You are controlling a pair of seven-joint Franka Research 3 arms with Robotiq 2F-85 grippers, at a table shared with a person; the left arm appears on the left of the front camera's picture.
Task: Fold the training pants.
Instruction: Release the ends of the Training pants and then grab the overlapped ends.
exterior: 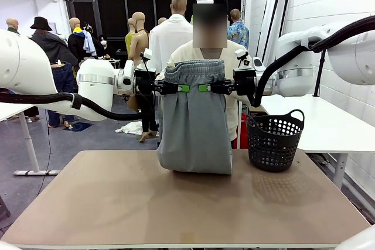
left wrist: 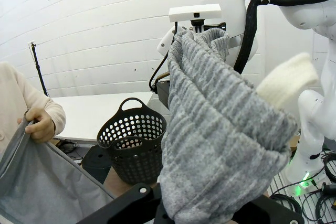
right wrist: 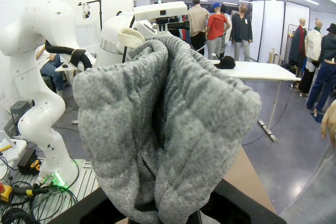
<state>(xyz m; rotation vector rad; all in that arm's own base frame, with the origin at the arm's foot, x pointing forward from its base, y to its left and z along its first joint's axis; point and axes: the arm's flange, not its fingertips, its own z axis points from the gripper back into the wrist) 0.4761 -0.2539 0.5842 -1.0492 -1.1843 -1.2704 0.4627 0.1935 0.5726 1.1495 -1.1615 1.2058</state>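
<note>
We begin with the brown table [exterior: 117, 203], which spreads across the near side of the scene. Above its far half the two white arms come in level, the left arm [exterior: 96, 83] from one side and the right arm [exterior: 299, 68] from the other, and they nearly meet in the middle.

Between them hang the training pants [exterior: 193, 127], light grey and doubled over. The gathered waistband is at the top and the folded lower end reaches the tabletop near the far edge. A person [exterior: 176, 54] stands right behind the cloth.

The black basket [exterior: 274, 141] sits upright on the table just beside the pants, on the robot's right, and is narrower than they are.

The left gripper [exterior: 183, 88] is closed tight on the waistband from its side, and the right gripper [exterior: 204, 88] is clamped on it from the other, their green pads close together. In both wrist views we see bunched grey jersey piled over the fingers.

In the left wrist view the person's hand [left wrist: 39, 124] pinches an edge of the grey cloth.
</note>
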